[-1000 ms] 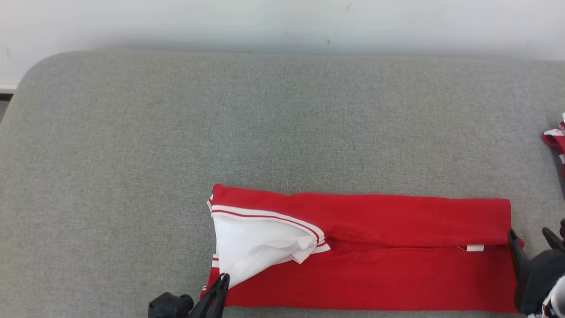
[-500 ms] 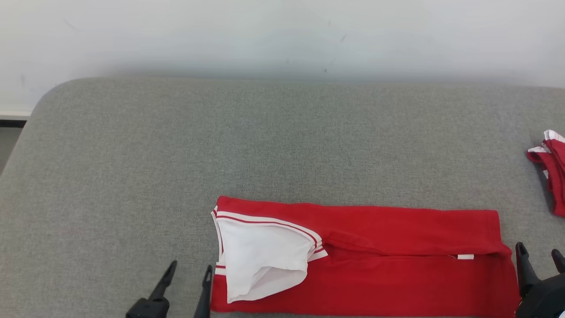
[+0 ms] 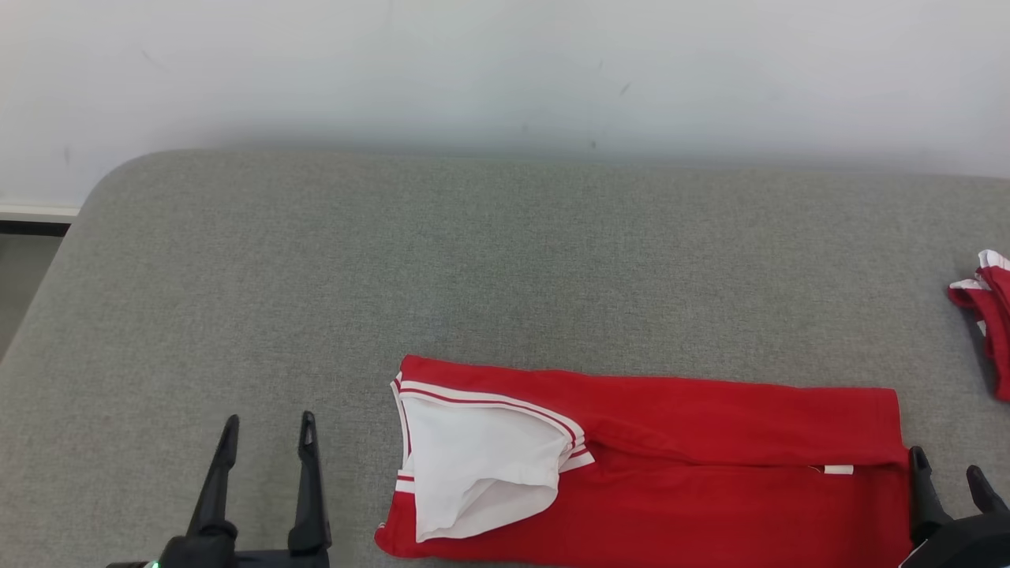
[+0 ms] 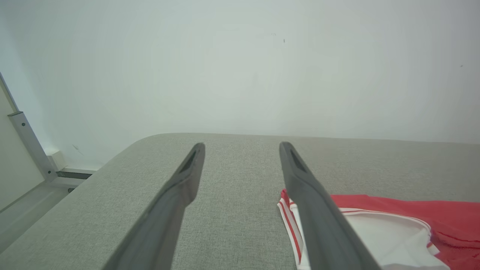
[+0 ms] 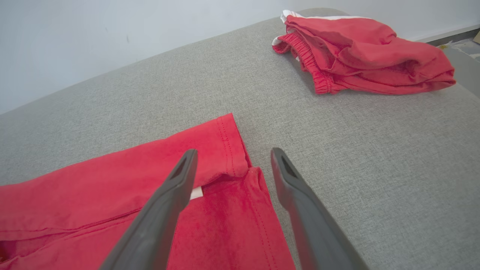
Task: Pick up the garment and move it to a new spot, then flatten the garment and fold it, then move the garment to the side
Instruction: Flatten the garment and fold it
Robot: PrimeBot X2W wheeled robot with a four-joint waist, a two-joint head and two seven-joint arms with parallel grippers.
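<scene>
We counted two red garments: one folded garment point(image 3: 710, 489) and one bunched garment point(image 5: 360, 52); two grippers, the left gripper point(image 3: 268, 416) and the right gripper point(image 3: 944, 460); four dark fingers point(image 4: 180, 187) in all, two to each gripper; one grey padded surface point(image 3: 473, 260); one pale wall point(image 3: 505, 63); one small white tag point(image 3: 838, 469) on the folded garment.

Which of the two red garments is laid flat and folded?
The long red garment with the white end, straight ahead of the robot. The bunched red garment at the right lies in a crumpled heap.
</scene>
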